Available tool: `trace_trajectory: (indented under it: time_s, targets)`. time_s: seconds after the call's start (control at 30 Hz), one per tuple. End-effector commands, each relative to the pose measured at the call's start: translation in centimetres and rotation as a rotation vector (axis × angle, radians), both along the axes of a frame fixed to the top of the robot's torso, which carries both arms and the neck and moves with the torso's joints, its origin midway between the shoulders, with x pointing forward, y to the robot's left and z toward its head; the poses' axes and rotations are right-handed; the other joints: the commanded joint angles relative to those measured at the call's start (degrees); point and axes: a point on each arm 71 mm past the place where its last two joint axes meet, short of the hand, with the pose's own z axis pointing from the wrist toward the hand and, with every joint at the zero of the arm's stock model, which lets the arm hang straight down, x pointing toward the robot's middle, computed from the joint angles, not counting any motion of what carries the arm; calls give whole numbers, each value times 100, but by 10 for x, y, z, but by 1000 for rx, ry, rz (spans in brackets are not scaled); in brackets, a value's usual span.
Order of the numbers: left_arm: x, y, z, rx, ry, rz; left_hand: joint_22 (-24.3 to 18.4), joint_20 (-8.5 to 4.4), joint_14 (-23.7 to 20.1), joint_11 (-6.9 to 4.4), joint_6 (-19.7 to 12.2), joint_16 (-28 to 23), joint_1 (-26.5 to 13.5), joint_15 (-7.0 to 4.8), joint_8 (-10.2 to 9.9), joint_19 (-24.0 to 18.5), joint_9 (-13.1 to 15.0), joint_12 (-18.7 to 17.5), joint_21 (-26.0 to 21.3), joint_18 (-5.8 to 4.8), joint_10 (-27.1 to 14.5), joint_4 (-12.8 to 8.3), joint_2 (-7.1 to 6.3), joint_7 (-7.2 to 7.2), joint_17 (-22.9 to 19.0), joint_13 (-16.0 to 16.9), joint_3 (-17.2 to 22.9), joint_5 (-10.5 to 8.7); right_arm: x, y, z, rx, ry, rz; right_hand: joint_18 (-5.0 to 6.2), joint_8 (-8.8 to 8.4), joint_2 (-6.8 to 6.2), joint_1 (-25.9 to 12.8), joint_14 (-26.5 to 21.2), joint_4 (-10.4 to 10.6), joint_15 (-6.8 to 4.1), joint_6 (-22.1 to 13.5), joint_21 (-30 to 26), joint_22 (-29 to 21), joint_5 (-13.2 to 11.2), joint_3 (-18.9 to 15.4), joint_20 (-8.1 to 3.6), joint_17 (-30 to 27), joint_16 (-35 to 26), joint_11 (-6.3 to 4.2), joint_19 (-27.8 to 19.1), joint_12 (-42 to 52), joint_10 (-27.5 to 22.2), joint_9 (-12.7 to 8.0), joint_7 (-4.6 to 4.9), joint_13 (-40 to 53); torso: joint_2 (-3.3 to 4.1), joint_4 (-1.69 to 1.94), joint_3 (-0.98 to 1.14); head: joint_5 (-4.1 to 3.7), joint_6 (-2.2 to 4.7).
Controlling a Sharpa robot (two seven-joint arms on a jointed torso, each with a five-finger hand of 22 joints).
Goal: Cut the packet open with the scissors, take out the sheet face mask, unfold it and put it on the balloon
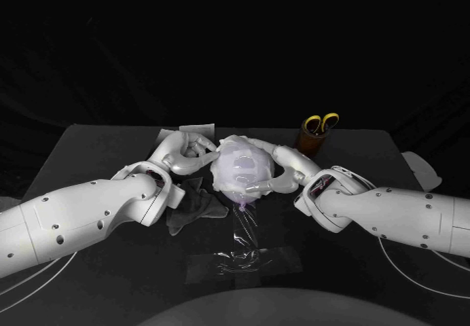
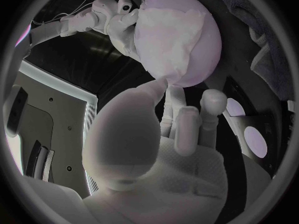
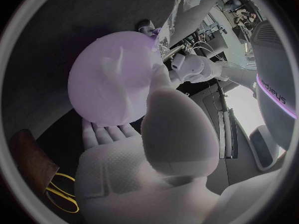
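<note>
At the centre of the table, the balloon is sitting between the two hands, with its long axis running away from the robot and its knotted end pointing back toward it. The sheet face mask is already lying over the balloon's upper surface as a white, wrinkled layer.

The left hand is bearing on the balloon's left flank, fingers partly curled, thumb tip touching the mask. Whether it is pinching the mask's edge cannot be told. The right hand is cradling the opposite flank, its fingers lying under the balloon and its thumb rising along the side. Both hands are equally near.

In judgement, the coming move is smoothing the mask, and it is turning on each hand working inward across the curve without letting the balloon roll about its long axis.

The scissors are standing handles-up in a brown holder beyond the right hand. A clear wrapper, apparently emptied, is lying flat nearer the robot. A dark cloth is lying beside the left arm.
</note>
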Motion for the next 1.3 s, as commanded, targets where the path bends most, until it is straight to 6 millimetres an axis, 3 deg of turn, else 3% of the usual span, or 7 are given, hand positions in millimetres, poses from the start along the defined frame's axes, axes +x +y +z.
trace_trajectory:
  time_s: [0.03,0.67,0.87,0.93,1.03,1.07,1.3]
  targets:
    - [0,-2,-1,14,16,-6,23,-10,57,-2,39,29,18,-7,22,55,-13,33,31,-72,45,-11,-11,0,21,11,-25,21,-4,2,-8,-23,48,26,-83,22,56,14,-37,12,7,47,19,1,-21,32,-5,-9,-6,16,40,16,20,5,896,5,1,4,-1,1,3]
    - [1,-5,-5,42,61,-7,363,-68,191,-78,224,111,-55,-73,24,340,-103,303,308,-148,425,82,49,-85,299,439,-117,22,-4,3,-8,-22,49,26,-83,24,60,15,-33,11,7,56,19,1,-21,34,-5,-8,-5,16,41,18,30,10,896,6,1,2,0,5,-9]
    - [2,-6,-5,44,56,1,519,-115,251,-151,393,143,26,-138,10,470,-168,466,435,-182,724,88,220,-164,421,760,-27,24,-4,3,-8,-22,49,26,-83,24,60,15,-33,11,7,56,19,1,-21,34,-5,-8,-5,16,41,18,30,10,896,6,4,2,1,0,-12]
    - [2,-5,-5,44,52,7,579,-146,278,-205,507,156,101,-184,19,518,-193,557,485,-195,904,73,374,-226,479,963,87,25,-4,3,-8,-22,49,26,-83,24,60,15,-33,11,7,56,19,1,-21,34,-5,-8,-5,16,41,18,30,10,896,6,3,-2,2,-1,-13]
    - [3,-5,-5,41,48,17,603,-161,287,-227,545,159,128,-204,27,536,-200,604,505,-200,993,59,428,-253,497,1074,137,25,-4,3,-8,-23,49,25,-83,24,60,15,-33,11,7,56,19,1,-21,34,-5,-8,-5,16,41,18,30,10,896,6,3,-2,2,-1,-13]
    - [4,-4,-5,39,47,23,636,-181,305,-254,550,168,192,-232,41,561,-198,689,532,-207,1154,25,539,-273,542,1269,240,27,-4,3,-8,-23,49,25,-83,24,60,15,-33,11,7,56,19,1,-21,34,-5,-8,-5,16,41,18,30,10,896,6,3,-2,2,-1,-13]
    - [5,-2,-4,27,44,51,697,-216,314,-252,491,168,186,-238,115,603,-150,773,585,-221,1366,-18,620,-259,549,1521,456,27,-4,2,-8,-23,49,25,-83,24,60,15,-33,11,7,56,19,1,-21,34,-5,-8,-5,16,41,18,30,10,896,6,1,3,-1,-7,-13]
